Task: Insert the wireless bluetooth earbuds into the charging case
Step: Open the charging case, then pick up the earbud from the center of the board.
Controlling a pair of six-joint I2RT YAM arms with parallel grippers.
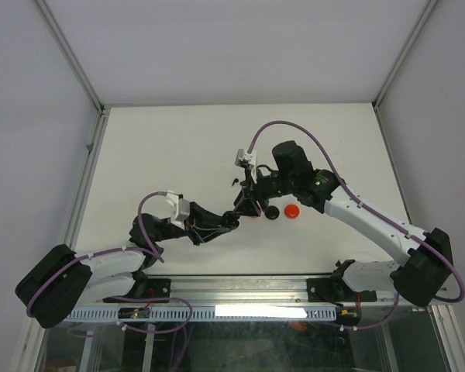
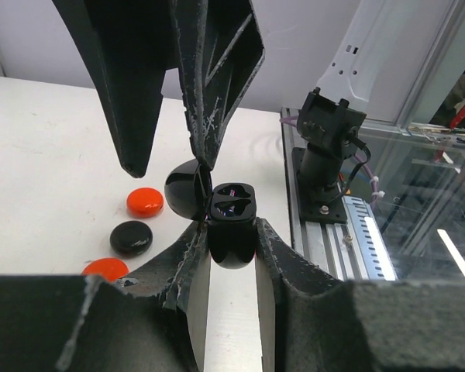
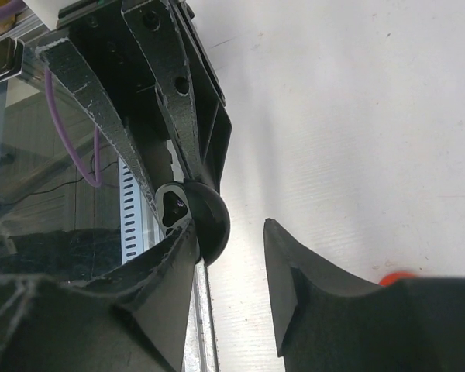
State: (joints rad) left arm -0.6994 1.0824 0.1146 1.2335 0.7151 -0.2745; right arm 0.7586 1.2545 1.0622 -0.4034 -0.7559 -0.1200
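Clamping the open charging case (image 2: 232, 249) by its sides, the left gripper (image 2: 232, 236) has both fingers pressed on it, with the lid (image 2: 182, 190) swung out to one side. A dark earbud lies on the table. The right gripper (image 3: 231, 231) has its jaws apart, one finger (image 3: 155, 279) touching the lid and gripping nothing. Two red discs (image 2: 145, 202) and a black disc (image 2: 131, 237) lie on the table (image 2: 46, 147) nearby.

Left arm (image 1: 101, 267), right arm (image 1: 372, 221): white links, black joints. Purple cable (image 1: 279, 122) looped along each. White camera block (image 1: 246, 159) at each wrist. Fingers (image 2: 217, 77) black, matte, edges scuffed white. Green light (image 1: 318, 182) on right arm.
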